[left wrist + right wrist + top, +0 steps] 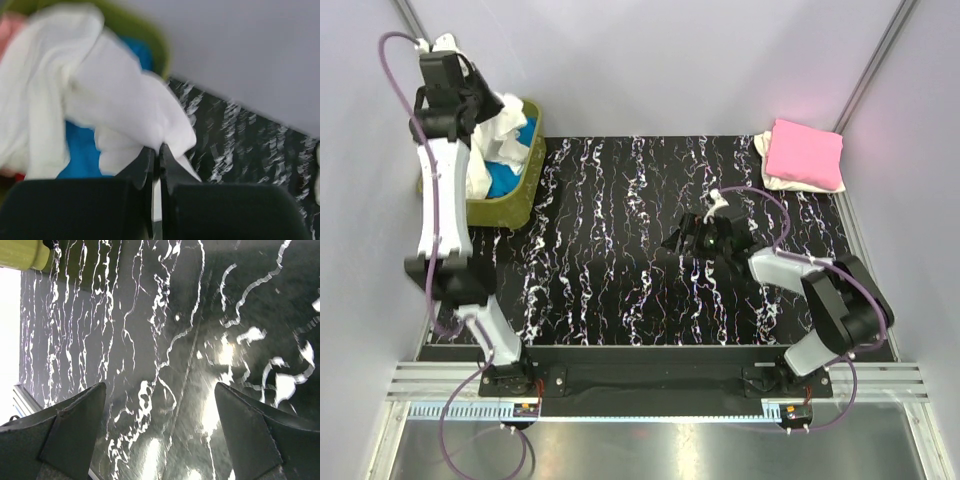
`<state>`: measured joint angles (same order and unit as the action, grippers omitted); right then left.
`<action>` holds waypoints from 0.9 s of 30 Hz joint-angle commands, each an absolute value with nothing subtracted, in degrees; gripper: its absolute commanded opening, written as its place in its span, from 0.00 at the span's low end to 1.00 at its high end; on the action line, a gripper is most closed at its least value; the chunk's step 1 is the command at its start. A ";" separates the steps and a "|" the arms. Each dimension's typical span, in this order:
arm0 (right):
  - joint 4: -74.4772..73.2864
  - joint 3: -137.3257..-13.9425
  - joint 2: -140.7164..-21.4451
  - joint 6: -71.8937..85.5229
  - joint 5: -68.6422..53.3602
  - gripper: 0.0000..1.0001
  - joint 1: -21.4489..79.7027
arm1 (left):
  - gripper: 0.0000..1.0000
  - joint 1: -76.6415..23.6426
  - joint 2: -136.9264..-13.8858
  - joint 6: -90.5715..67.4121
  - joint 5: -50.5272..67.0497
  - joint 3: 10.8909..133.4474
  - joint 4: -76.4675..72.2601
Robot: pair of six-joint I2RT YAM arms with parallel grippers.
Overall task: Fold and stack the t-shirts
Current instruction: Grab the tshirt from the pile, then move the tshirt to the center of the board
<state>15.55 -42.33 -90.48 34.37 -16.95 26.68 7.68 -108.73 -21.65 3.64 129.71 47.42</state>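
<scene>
1. The left gripper (pixel 156 152) is up high over the green basket (pixel 515 205), at the far left of the table (pixel 610 280)
2. Its two fingers are pressed tight together, and they pinch a fold of the white t-shirt (pixel 120 100)
3. The white t-shirt hangs in a bunch over the basket, and part of it flops over the basket's rim
4. A blue t-shirt (pixel 80 150) lies in the basket under the white one
5. The right gripper (pixel 160 425) is low over the table, a bit right of the middle
6. Its fingers stand wide apart, with nothing between them but the dark, streaky table top
7. A pink t-shirt (pixel 805 152) lies folded in the far right corner of the table
8. It sits on top of a cream t-shirt (pixel 764 150), and only the cream edge peeks out
</scene>
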 commanded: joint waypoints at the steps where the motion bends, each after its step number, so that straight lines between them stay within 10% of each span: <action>1: 24.06 -36.58 -81.23 34.63 -12.67 0.98 26.89 | 0.08 0.37 -85.84 -19.78 10.01 123.16 30.87; 7: 15.58 -33.74 -67.34 35.86 2.08 1.00 26.37 | 0.24 -7.45 -82.97 -21.10 17.56 116.38 36.12; 9: 8.29 -35.15 -60.67 35.69 7.89 1.00 26.45 | 0.48 -15.50 -83.84 -19.00 18.89 112.60 39.35; 11: 2.24 -38.83 -55.84 34.81 10.10 1.00 26.28 | 0.99 -20.63 -87.35 -14.69 18.03 111.63 44.71; 27: -20.56 -50.70 -65.63 38.41 -3.71 0.99 41.09 | 0.99 -25.31 -67.35 -15.65 -3.32 77.53 51.85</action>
<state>-17.32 -49.50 -61.80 37.01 -2.79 33.80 -25.65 -74.19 -17.47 4.38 79.79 51.27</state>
